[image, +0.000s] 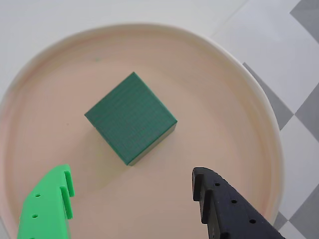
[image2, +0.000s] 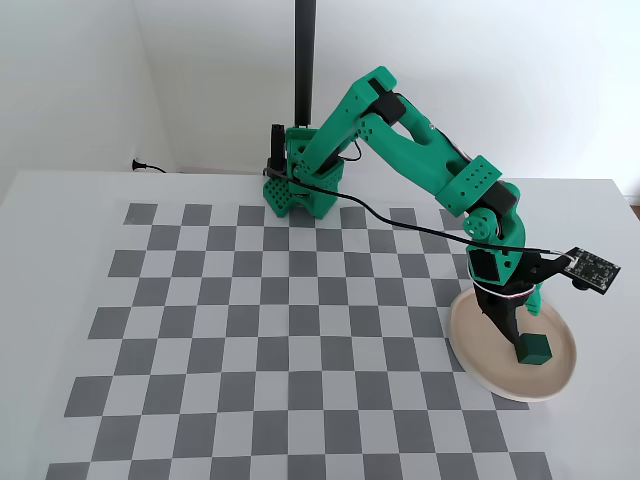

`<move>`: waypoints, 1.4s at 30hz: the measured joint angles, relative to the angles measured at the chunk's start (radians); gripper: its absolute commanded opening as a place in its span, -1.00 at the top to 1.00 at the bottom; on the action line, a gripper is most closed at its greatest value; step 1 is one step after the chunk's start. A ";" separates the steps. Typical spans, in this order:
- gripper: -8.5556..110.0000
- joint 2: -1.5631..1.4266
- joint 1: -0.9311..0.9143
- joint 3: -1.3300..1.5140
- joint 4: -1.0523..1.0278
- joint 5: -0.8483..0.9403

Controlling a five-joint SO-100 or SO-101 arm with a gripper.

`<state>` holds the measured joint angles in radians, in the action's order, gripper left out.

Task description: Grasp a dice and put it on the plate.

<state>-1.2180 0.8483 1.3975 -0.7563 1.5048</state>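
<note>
Dice (image: 130, 118) rests free on the plate (image2: 470, 352) near the counter's right edge; gripper (image: 132, 191) hangs spread wide, holding nothing. Lifting carelessly, a finger could nudge it off.

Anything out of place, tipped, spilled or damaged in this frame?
Nothing stands out. The dice sits flat inside the plate, turned diagonally in the wrist view but intact. The gripper is open, clear of the dice. The plate lies flat at the checkerboard mat's edge.
</note>
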 measured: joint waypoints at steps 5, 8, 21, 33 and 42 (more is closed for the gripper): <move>0.53 -0.115 -0.037 0.000 -0.086 -0.009; 0.56 -0.183 -0.054 0.000 -0.149 -0.025; 0.53 -0.466 -0.158 0.161 -0.196 -0.048; 0.50 -0.919 -0.209 0.650 -0.052 -0.046; 0.52 -1.178 -0.291 0.881 0.003 -0.087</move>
<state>-2.3961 0.5568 2.2780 -0.7532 1.4174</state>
